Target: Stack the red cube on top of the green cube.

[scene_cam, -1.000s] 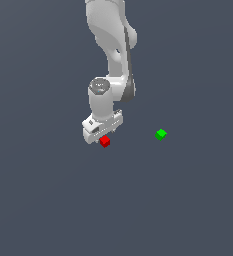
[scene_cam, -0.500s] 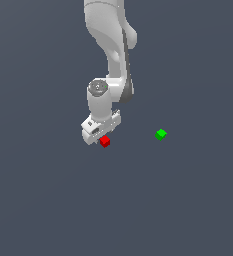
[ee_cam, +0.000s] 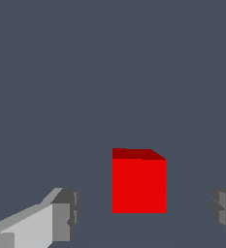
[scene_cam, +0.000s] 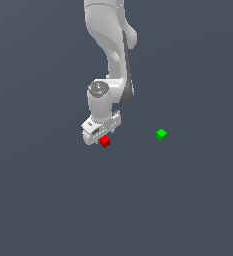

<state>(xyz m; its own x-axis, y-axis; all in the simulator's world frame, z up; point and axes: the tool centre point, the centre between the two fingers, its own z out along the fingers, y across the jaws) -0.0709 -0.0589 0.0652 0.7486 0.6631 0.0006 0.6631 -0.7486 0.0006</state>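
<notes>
Distant exterior view, close wrist view, share red cube [scene_cam: 105,142].

My arm reaches down from above with the wrist bent so that my gripper [scene_cam: 102,134] points straight at the floor, hanging low. My jaws stand wide apart; in the wrist view one grey fingertip [ee_cam: 63,215] shows on one side and the other at the far edge, with clear space between them and neither pressing anything.
</notes>
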